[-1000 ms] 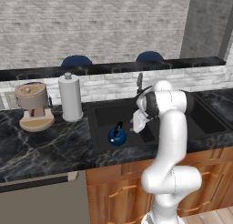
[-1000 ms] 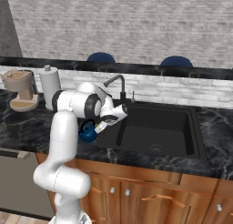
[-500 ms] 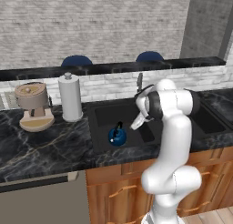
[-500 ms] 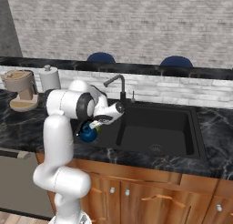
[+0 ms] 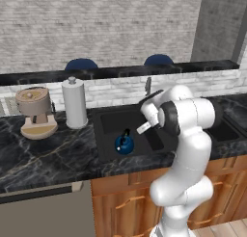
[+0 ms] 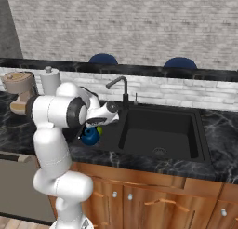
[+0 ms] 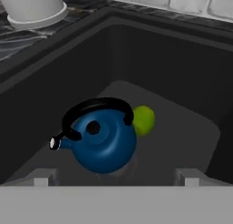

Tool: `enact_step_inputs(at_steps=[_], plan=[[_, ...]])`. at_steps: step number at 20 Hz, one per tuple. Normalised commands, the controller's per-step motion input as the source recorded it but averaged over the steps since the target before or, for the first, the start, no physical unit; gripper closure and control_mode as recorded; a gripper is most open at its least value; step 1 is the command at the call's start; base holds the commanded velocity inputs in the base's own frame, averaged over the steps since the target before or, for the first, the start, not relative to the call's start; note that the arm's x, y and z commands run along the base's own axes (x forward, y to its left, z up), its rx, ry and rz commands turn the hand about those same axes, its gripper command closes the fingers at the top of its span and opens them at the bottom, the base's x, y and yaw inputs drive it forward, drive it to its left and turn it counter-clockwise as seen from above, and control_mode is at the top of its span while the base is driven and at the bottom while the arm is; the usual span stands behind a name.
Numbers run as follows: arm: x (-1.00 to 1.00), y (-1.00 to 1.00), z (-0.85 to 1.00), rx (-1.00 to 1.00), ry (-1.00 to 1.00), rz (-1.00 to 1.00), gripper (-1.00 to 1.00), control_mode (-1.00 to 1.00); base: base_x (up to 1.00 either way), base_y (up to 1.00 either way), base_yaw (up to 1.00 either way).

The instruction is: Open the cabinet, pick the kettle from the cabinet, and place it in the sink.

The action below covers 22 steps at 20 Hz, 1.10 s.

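The squat dark-blue kettle (image 7: 103,143) with its black arched handle sits upright on the floor of the dark recessed sink (image 7: 182,86), near the basin's left wall. From the right base camera the white arm hides part of it. The hand camera reveals a small yellow-green ball (image 7: 144,120) touching the kettle. The hand (image 7: 113,177) hovers above, fingers spread wide, holding nothing.

Rendered home kitchen. Black marble counter (image 5: 53,156), recessed sink (image 6: 160,130) with faucet (image 6: 120,86), wooden base cabinets (image 6: 153,200), pale brick backsplash (image 5: 120,89), coffee machine (image 5: 34,111), paper towel roll (image 5: 74,102), kettle (image 7: 102,136) in basin.
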Motion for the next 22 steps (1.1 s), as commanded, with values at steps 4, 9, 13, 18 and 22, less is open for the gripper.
enact_step_inputs(at_steps=[4, 9, 13, 18, 22], plan=[[-0.29, 0.00, 0.42, -0.11, 0.04, -0.17, -1.00, -1.00, 0.00, 0.00, 0.00], [-0.30, 0.00, 0.44, -0.12, 0.01, -0.16, -1.00, -1.00, 0.00, 0.00, 0.00], [-0.22, 0.00, 0.53, -0.13, 0.00, -0.16, -1.00, -1.00, 0.00, 0.00, 0.00], [-0.24, 0.00, 0.52, -0.08, 0.00, -0.17, -1.00, -1.00, 0.00, 0.00, 0.00], [-0.26, 0.00, 0.53, -0.04, 0.00, -0.16, -1.00, -1.00, 0.00, 0.00, 0.00]])
